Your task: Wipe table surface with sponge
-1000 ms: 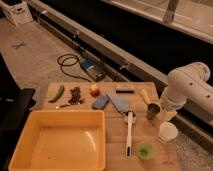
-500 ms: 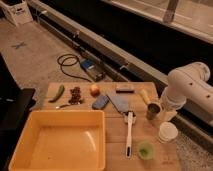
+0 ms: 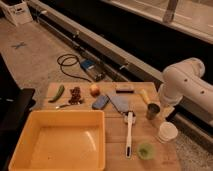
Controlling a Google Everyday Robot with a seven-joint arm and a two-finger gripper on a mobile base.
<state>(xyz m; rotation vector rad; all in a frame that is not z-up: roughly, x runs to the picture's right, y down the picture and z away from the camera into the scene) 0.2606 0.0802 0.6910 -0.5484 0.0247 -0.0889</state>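
Note:
The sponge (image 3: 100,102), a small blue-grey block, lies near the middle of the table surface (image 3: 114,141), a light tan plank top. Nothing touches it. My white arm (image 3: 184,84) hangs over the table's right edge. Its gripper (image 3: 166,108) is raised high above the table at the arm's end, just right of a dark metal cup (image 3: 152,111) and well right of the sponge. The gripper is open and holds nothing.
A big yellow tub (image 3: 57,142) fills the front left. A flat grey-blue sheet (image 3: 119,102), dark bar (image 3: 124,90), apple (image 3: 94,90), green pepper (image 3: 57,93), white-handled brush (image 3: 129,132), white cup (image 3: 166,132) and small green cup (image 3: 145,150) also stand on the top.

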